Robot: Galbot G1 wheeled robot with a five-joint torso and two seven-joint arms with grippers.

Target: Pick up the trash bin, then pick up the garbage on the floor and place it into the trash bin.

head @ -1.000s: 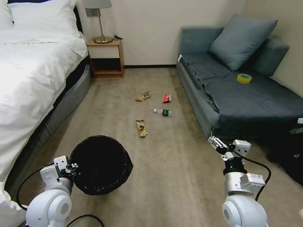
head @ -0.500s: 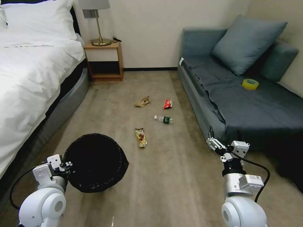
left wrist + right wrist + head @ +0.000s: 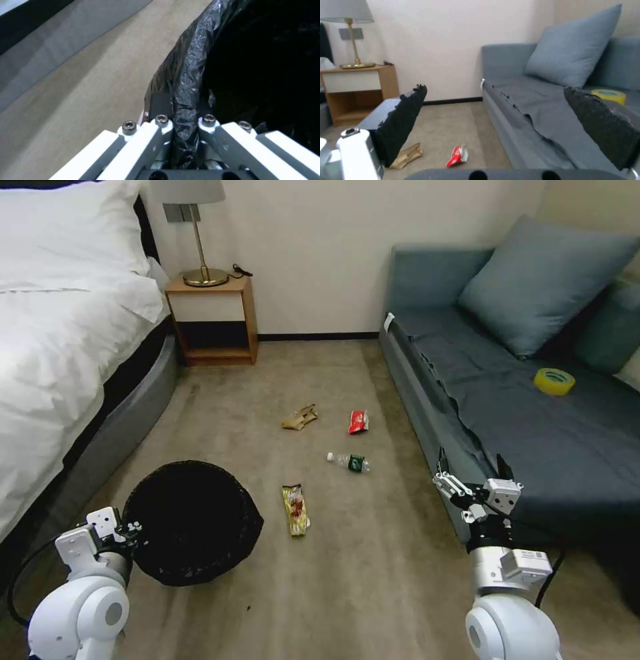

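The litter is drawing nearer as the robot advances: left hand (image 3: 185, 125) pinching the trash bin (image 3: 193, 520) rim, right hand (image 3: 470, 473) spread, seemingly empty.

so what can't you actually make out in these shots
- Bin contents: head view, the black liner leaves the inside dark.
- Bin's body: head view, the draped liner covers it.
- Bottle label text: head view, too small.
- Left gripper finger pads: left wrist view, buried in liner folds.
- Bed: head view, cut off by the edge.
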